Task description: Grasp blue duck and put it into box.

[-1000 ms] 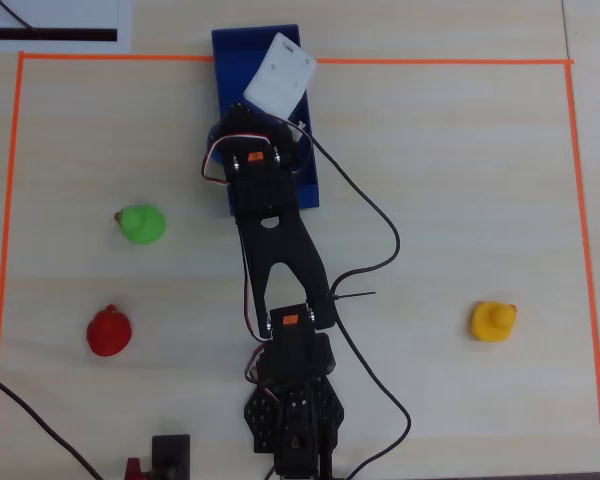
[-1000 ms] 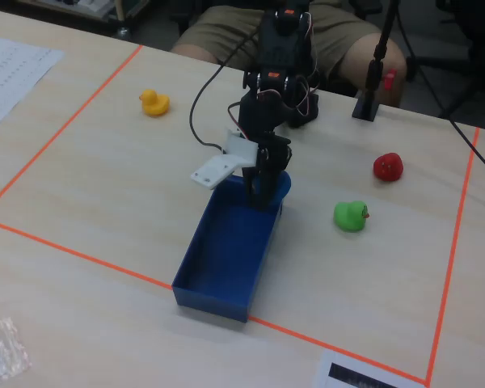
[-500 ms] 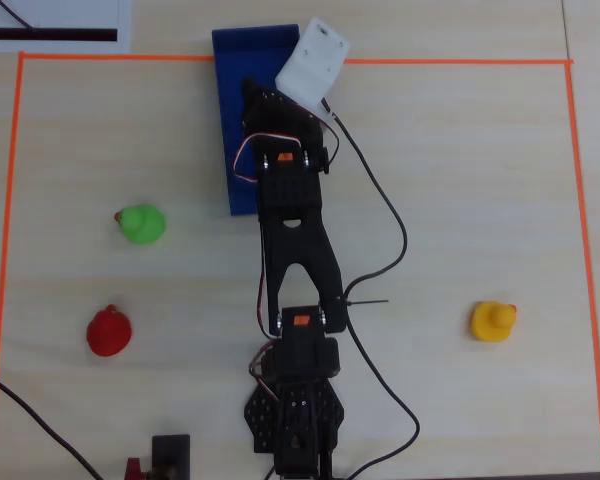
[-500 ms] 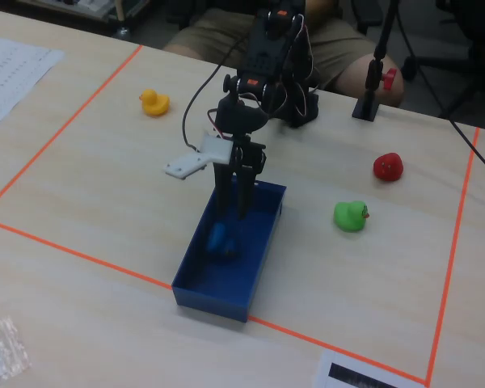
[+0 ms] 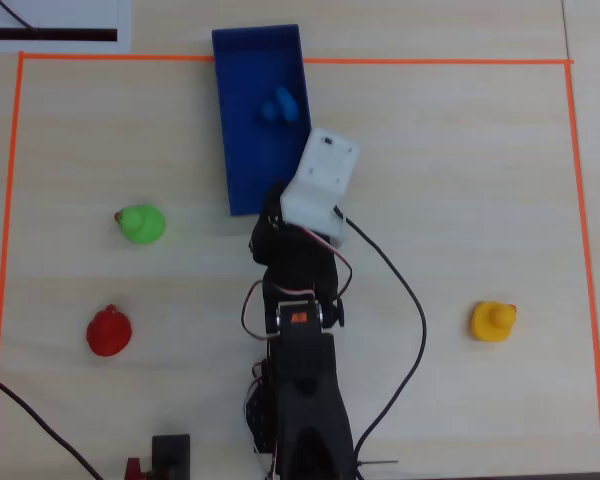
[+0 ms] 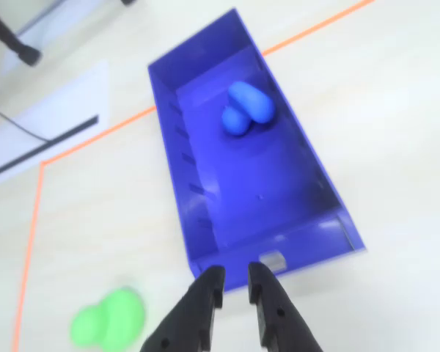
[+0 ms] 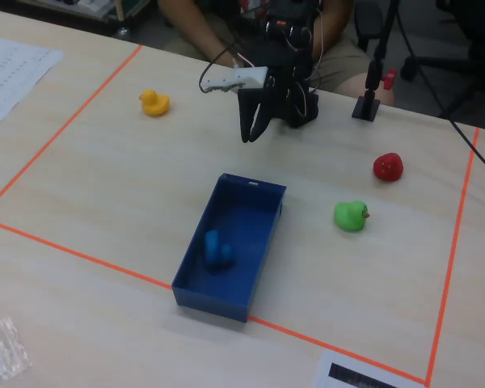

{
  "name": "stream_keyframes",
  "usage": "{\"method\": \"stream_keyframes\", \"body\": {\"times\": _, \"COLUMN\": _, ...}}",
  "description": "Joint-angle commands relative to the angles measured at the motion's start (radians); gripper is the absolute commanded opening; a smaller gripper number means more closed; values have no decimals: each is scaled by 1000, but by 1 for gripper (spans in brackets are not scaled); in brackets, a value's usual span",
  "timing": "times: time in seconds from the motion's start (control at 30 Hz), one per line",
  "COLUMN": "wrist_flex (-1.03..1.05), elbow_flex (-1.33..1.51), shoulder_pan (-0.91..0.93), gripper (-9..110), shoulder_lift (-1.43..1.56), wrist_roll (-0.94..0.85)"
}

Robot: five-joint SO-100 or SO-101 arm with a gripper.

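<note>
The blue duck (image 5: 278, 105) lies on its side inside the dark blue box (image 5: 242, 150), towards the far end. It also shows in the wrist view (image 6: 247, 108) and in the fixed view (image 7: 217, 249). The box (image 6: 264, 191) lies lengthwise ahead of the gripper (image 6: 233, 277), whose black fingertips hover above its near end with the notch. The jaws stand almost together with a thin gap and hold nothing. In the fixed view the gripper (image 7: 249, 136) hangs above the near end of the box (image 7: 250, 202), clear of it. In the overhead view the fingertips show beside the white wrist mount.
A green duck (image 5: 141, 223) sits left of the box, a red duck (image 5: 109, 331) nearer the arm's base, and a yellow duck (image 5: 493, 321) at the right. Orange tape (image 5: 280, 60) frames the work area. A person (image 7: 226, 16) sits behind the arm.
</note>
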Motion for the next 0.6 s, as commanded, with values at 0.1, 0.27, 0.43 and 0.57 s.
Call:
{"method": "stream_keyframes", "body": {"times": 0.1, "wrist_flex": 135, "elbow_flex": 302, "shoulder_pan": 48, "gripper": 0, "shoulder_lift": 474, "wrist_roll": -34}}
{"method": "stream_keyframes", "body": {"times": 0.27, "wrist_flex": 301, "elbow_flex": 423, "shoulder_pan": 28, "gripper": 0, "shoulder_lift": 494, "wrist_roll": -97}}
{"method": "stream_keyframes", "body": {"times": 0.43, "wrist_flex": 545, "elbow_flex": 495, "shoulder_pan": 21, "gripper": 0, "shoulder_lift": 495, "wrist_roll": -181}}
{"method": "stream_keyframes", "body": {"times": 0.57, "wrist_flex": 643, "elbow_flex": 495, "shoulder_pan": 23, "gripper": 0, "shoulder_lift": 495, "wrist_roll": -189}}
